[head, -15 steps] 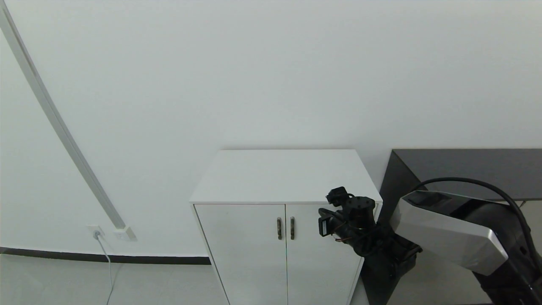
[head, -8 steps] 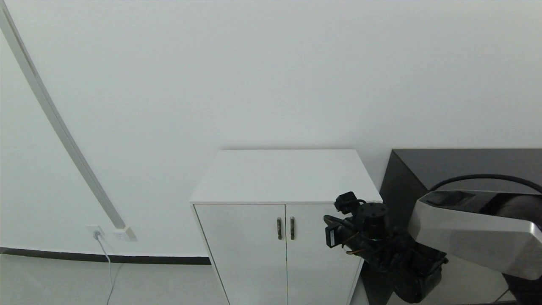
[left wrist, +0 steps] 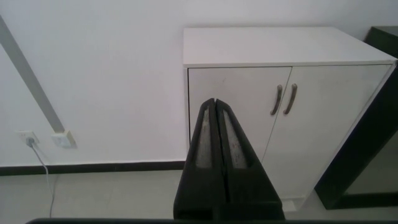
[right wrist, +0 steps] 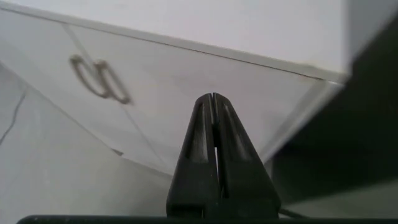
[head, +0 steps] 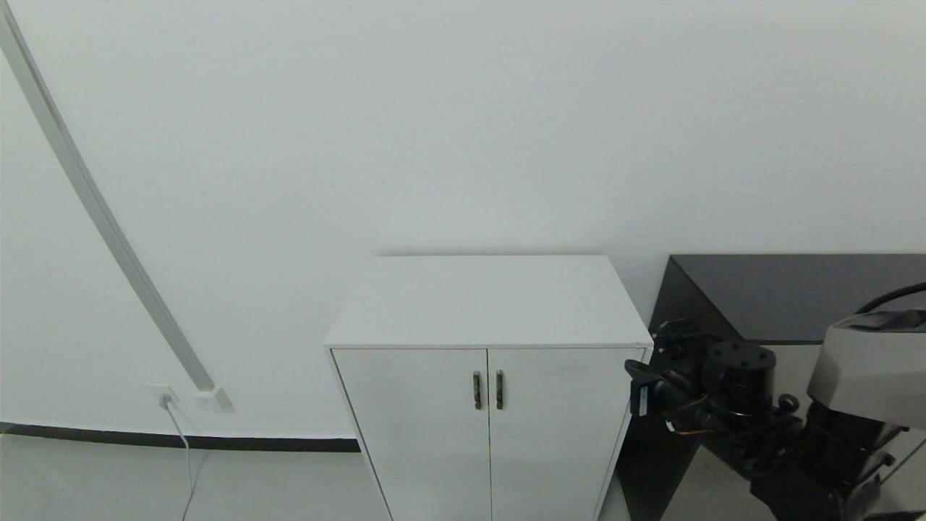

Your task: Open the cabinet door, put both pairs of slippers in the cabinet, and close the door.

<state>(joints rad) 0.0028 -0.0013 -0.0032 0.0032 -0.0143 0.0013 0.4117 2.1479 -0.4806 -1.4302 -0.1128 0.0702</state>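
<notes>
White wall (head: pixel 463 130) backs white two-door cabinet (head: pixel 427 434), shut; both jaws closed, empty; risk: unopened, they glance off slim metal handles (head: pixel 477 389).

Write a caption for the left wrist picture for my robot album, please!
The shut black left gripper points toward a white two-door cabinet, both doors closed, against a white wall.

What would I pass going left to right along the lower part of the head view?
Wall socket → left cabinet door → left handle → right handle → right cabinet door → black side unit.
</notes>
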